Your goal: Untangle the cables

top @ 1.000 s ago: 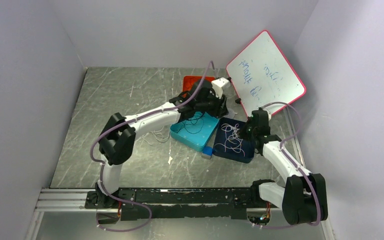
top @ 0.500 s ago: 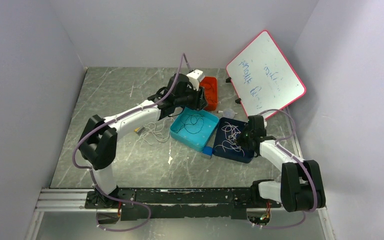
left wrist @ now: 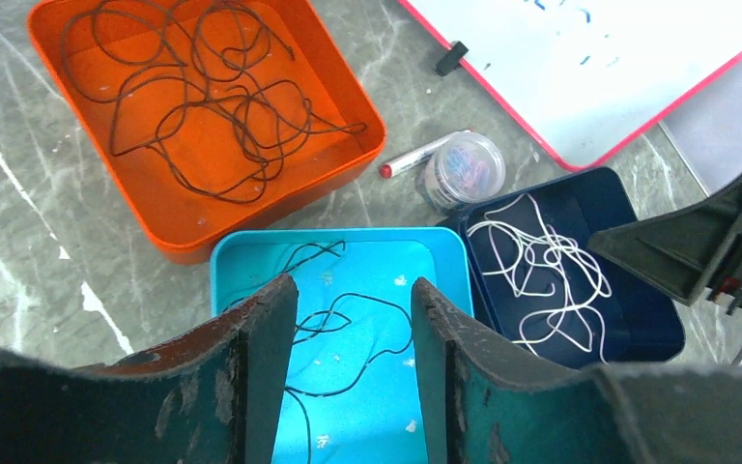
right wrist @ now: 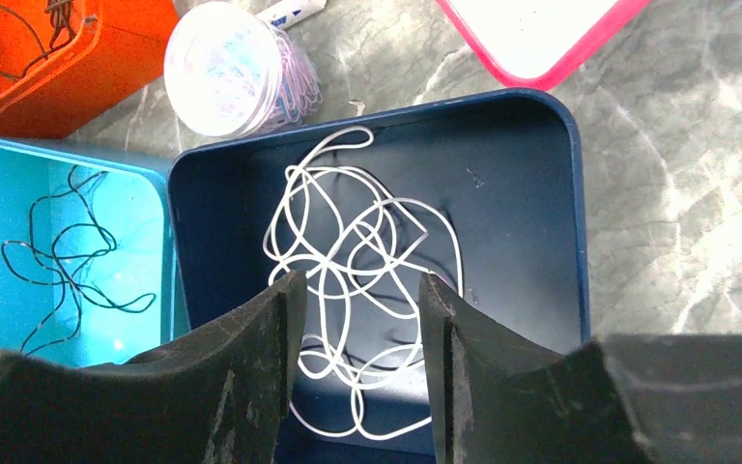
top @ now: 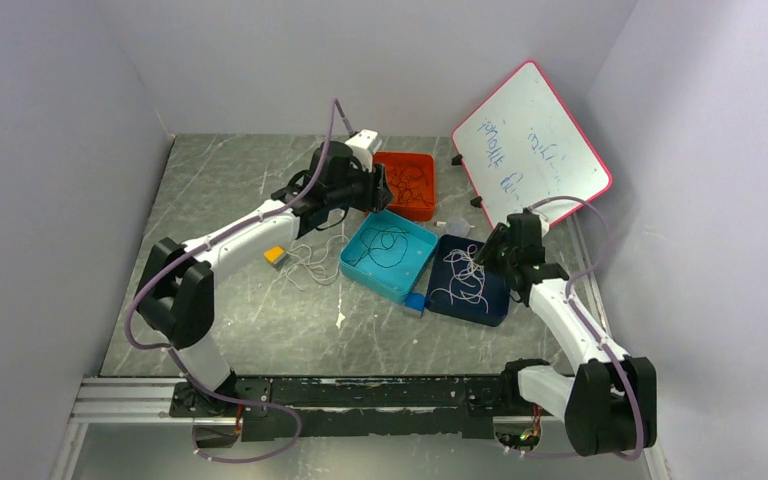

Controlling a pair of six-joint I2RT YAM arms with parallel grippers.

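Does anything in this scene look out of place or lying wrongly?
Yes. A bunch of thin white cables lies loose on the table, left of the cyan tray, while the other cables sit inside trays. The whiteboard also stands askew at the far right.

Under the left jaws a teal tray (left wrist: 386, 253), orange tray (left wrist: 348, 145) beyond — jar (left wrist: 464, 172) and pen (left wrist: 415, 157) further right. Beneath the right jaws a navy tray (right wrist: 522, 213); whiteboard (right wrist: 531, 24) past it.
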